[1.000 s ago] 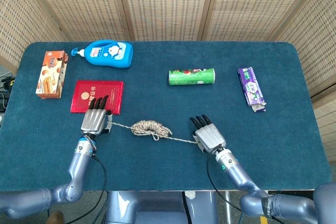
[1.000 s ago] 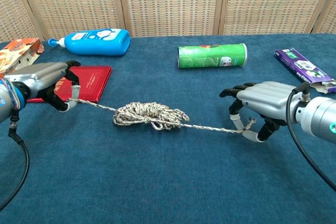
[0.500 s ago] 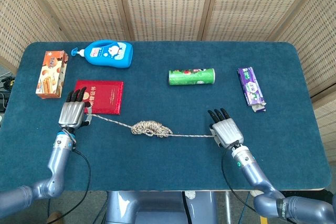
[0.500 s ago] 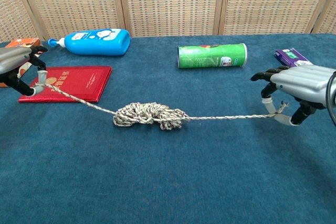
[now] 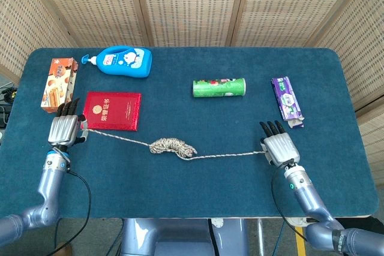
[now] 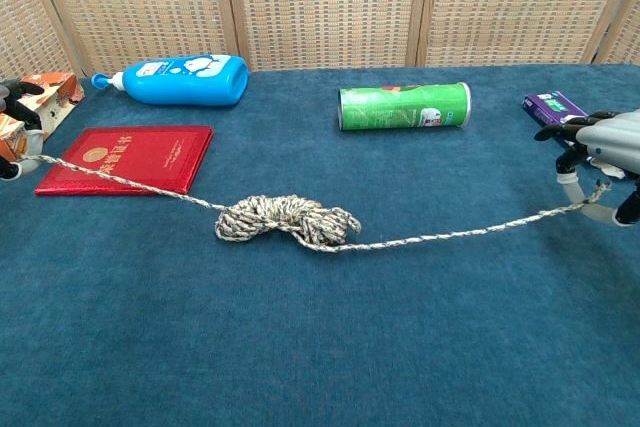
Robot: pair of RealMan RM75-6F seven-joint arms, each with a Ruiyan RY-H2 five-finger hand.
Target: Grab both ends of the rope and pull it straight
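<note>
The rope (image 5: 173, 146) lies across the middle of the table (image 5: 198, 184), nearer the front edge than the back, with a tangled bundle still bunched at its centre and a thin strand running out to each side. It looks light, soft and limp, a speckled twisted cord that should slide easily over the blue cloth, though the bundle may snag on itself before it lets go; the ends are the right places to hold it, and both are already taken. The left hand (image 5: 63, 129), near the left edge, has its fingers curled down over one end, and the right hand (image 5: 280, 148), toward the right edge, pinches the other end beneath its fingers; in the chest view the strand hangs slack from the right hand (image 6: 603, 159) and the left strand crosses a corner of the red booklet (image 5: 111, 111). The booklet carries a gold emblem and gold characters too small to read. The blue bottle (image 5: 122, 61) near the back left corner shows a cartoon figure on a white label, the green can (image 5: 219, 87) and purple packet (image 5: 286, 100) have print I cannot make out, and the orange box (image 5: 59, 84) pictures biscuits.
</note>
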